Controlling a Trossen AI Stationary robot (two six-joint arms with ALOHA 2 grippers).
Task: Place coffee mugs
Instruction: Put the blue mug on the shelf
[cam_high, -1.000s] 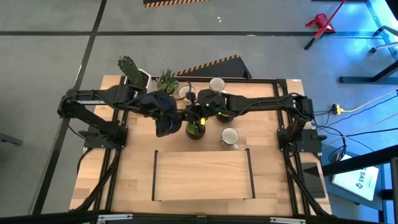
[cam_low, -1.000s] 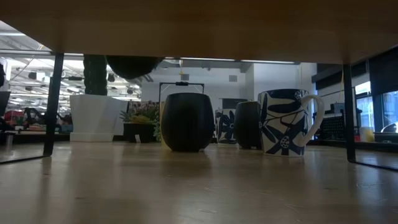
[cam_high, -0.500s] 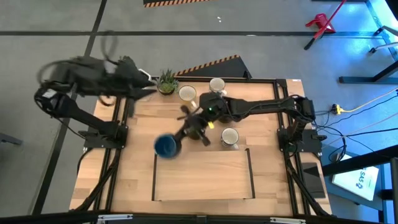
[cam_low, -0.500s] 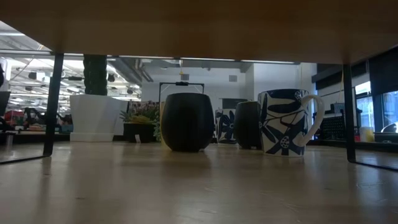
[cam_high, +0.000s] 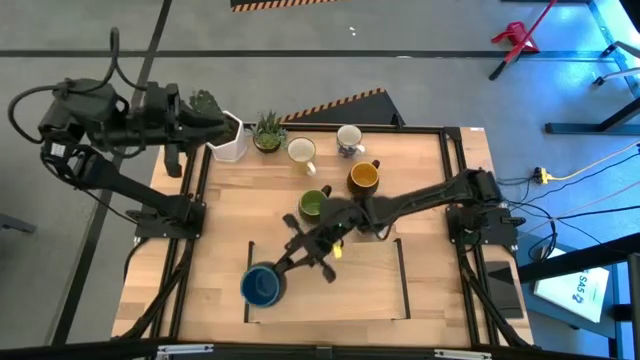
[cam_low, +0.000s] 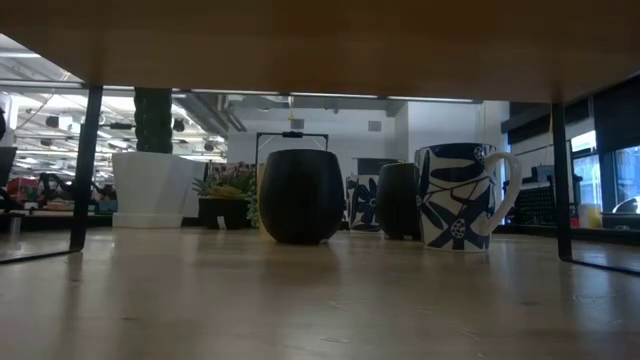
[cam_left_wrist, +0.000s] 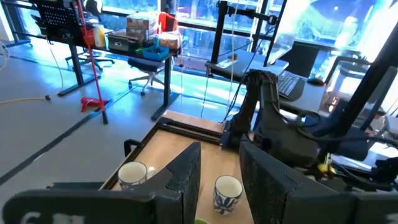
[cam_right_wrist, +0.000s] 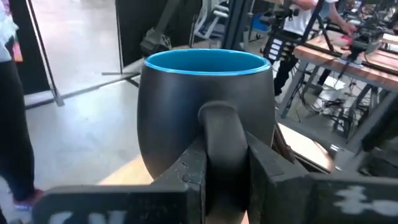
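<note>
My right gripper (cam_high: 290, 262) pinches the handle of the blue mug (cam_high: 262, 286), fingers (cam_right_wrist: 186, 171) pressed against either side of it, holding the mug upright over the near left part of the table (cam_high: 430, 300). My left gripper (cam_high: 215, 128) hangs at the far left edge, beside the white cactus pot (cam_high: 228, 140), its fingers (cam_left_wrist: 186, 177) apart and empty. At the far side stand the green mug (cam_high: 312, 204), the orange-yellow mug (cam_high: 363, 178), a cream mug (cam_high: 301, 151) and the blue-patterned mug (cam_high: 349, 139), with the small spiky plant (cam_high: 268, 131) near the pot.
</note>
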